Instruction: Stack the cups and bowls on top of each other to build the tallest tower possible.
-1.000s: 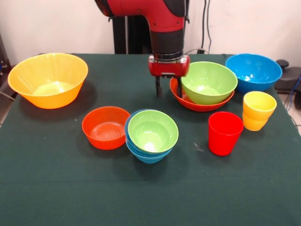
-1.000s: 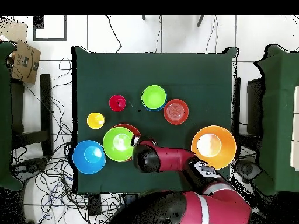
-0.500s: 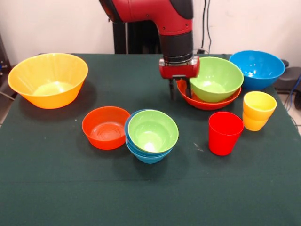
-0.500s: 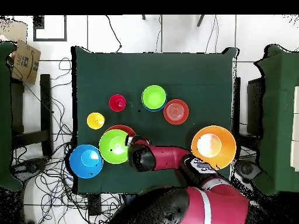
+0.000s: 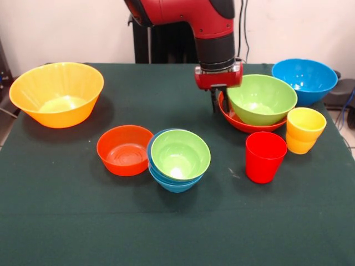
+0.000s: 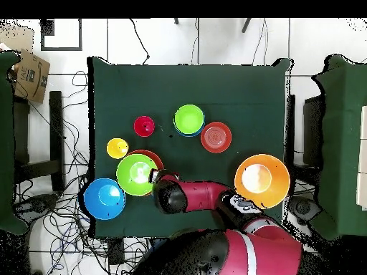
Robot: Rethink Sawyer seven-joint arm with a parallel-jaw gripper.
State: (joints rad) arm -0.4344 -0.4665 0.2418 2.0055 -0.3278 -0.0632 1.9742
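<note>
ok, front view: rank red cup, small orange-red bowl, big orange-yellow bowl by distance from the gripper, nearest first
From the gripper, at the rim of the stacked red and green bowls:
1. Red cup, below and to its right.
2. Small orange-red bowl, lower left, beside the green-in-blue stack.
3. Big orange-yellow bowl, at the far left.

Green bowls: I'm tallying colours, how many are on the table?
2. One green bowl sits in the red bowl by the gripper; another is nested in the blue bowl mid-table.
</note>
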